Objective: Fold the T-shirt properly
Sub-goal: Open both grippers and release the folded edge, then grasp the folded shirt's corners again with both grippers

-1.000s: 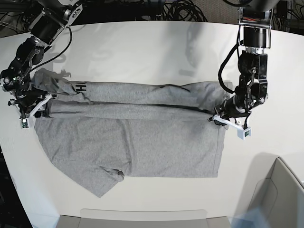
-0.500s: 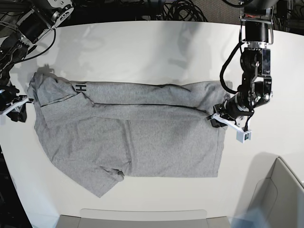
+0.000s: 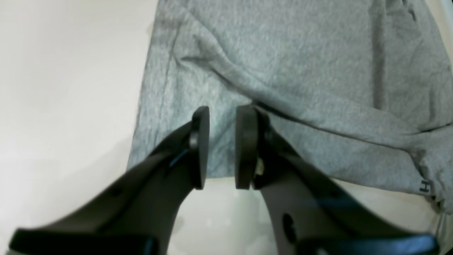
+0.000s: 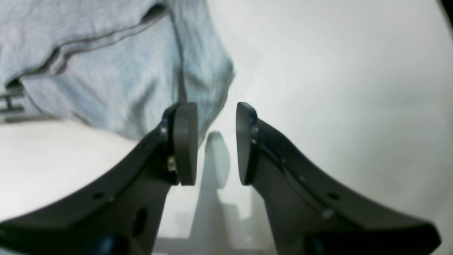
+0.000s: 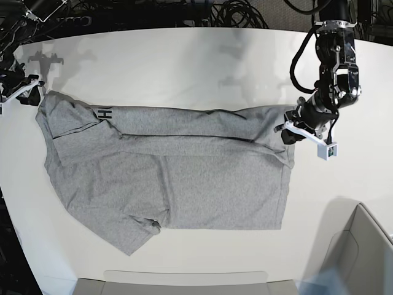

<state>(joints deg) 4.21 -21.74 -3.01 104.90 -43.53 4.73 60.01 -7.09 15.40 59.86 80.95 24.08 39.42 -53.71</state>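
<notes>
The heather-grey T-shirt [image 5: 166, 178] lies flat on the white table [image 5: 184, 61], its far long edge folded over toward the front, with black lettering [image 5: 104, 114] showing near the left end. My left gripper [image 5: 288, 134] hovers at the shirt's right end, open and empty. In the left wrist view the left gripper [image 3: 221, 148] has its fingers apart above the shirt's edge [image 3: 283, 71]. My right gripper [image 5: 29, 93] is at the far left beside the shirt's corner. In the right wrist view the right gripper [image 4: 212, 141] is open and empty over bare table, with the shirt [image 4: 106, 71] just to its left.
A grey bin [image 5: 362, 258] stands at the front right corner. A pale tray edge [image 5: 184, 279] runs along the table's front. Black cables [image 5: 233, 12] lie behind the table's far edge.
Both grippers have let go of the shirt. The right gripper has moved up and away to the far left; the left gripper has risen toward the back right. The folded edge now lies flat.
</notes>
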